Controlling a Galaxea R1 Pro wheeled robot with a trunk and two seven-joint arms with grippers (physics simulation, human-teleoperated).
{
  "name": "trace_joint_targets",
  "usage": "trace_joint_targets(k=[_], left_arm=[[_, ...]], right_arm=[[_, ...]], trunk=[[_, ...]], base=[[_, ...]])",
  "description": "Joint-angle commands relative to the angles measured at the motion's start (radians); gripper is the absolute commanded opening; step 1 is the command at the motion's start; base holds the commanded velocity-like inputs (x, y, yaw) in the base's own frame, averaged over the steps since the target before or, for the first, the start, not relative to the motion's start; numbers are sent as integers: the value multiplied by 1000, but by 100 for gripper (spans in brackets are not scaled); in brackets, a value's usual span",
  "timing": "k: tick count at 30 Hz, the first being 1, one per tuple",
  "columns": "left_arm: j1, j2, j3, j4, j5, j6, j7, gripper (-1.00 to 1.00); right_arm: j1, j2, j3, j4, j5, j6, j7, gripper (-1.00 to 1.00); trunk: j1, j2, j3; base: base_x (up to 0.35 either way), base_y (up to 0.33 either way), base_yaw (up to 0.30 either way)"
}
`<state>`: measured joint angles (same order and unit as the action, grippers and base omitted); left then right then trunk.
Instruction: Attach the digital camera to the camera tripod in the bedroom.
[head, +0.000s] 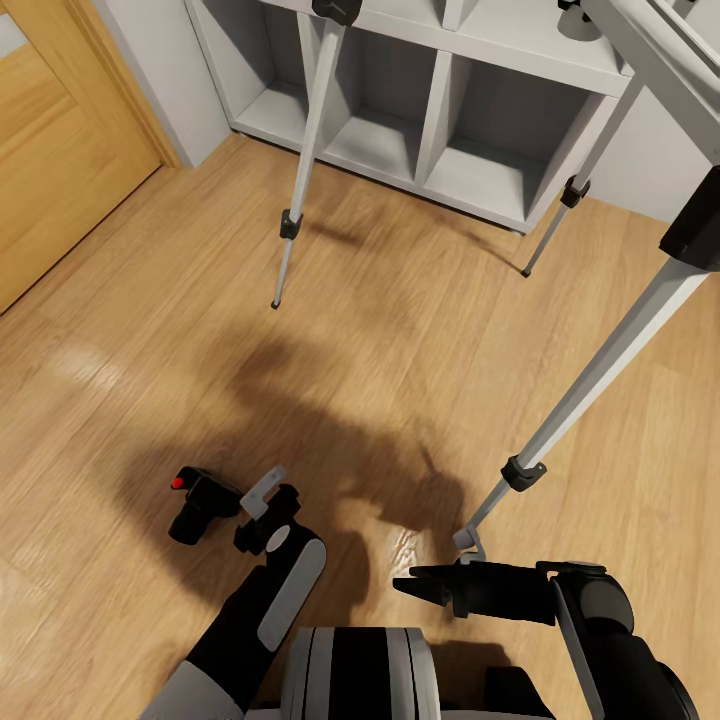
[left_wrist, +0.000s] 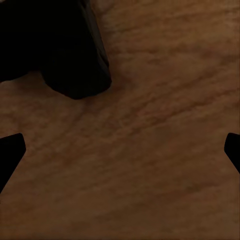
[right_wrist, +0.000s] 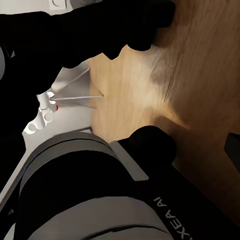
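Down on the wood floor (head: 330, 340), seen from my head, the digital camera (head: 200, 503) lies just beside my left gripper (head: 262, 497), off to the gripper's left side and very near it, red button up. Its body runs roughly away from me, lens end toward me as far as I can judge. My left arm is plainly the nearer one; my right gripper (head: 415, 587) hangs low over the floor on the other side, pointing across toward the left, close to the foot of the camera tripod (head: 590, 375), whose other two legs stand further off before the white cube shelf (head: 450, 130). Whether the left fingers are spread I cannot tell from here.

From my left wrist, the two dark fingertips (left_wrist: 10, 150) sit wide apart at the picture's edges with bare floor between them, so this hand is released and holds nothing. The digital camera (left_wrist: 75, 55) is a black block off to one side of the gap, not between the fingers; I judge I must shift sideways toward it before closing.

From my right wrist I see my own left arm (right_wrist: 100, 190) close by and the tripod's legs (right_wrist: 77, 92) far off. One fingertip (right_wrist: 232, 147) peeks in at the edge; the right gripper's state I cannot tell.
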<state>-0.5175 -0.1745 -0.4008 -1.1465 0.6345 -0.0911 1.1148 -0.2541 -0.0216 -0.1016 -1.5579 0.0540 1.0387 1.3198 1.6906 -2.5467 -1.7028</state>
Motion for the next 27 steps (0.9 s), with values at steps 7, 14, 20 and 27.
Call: trace_joint_targets(k=[7,14,20,27], left_arm=[[-1,0,-1,-1,9,-14,4,100],[0,0,-1,-5,9,-15,5,100],[0,0,-1,-3,10,-16,5,100],[0,0,-1,3,11,-37,10,100]], right_arm=[[-1,0,-1,-1,6,9,8,100],[-1,0,-1,-1,6,9,8,100],[-1,0,-1,-1,6,9,8,100],[-1,0,0,-1,6,9,8,100]], trunk=[[0,0,0],[0,0,0],[0,0,0],[0,0,0]], base=[[0,0,0],[0,0,0],[0,0,0],[0,0,0]])
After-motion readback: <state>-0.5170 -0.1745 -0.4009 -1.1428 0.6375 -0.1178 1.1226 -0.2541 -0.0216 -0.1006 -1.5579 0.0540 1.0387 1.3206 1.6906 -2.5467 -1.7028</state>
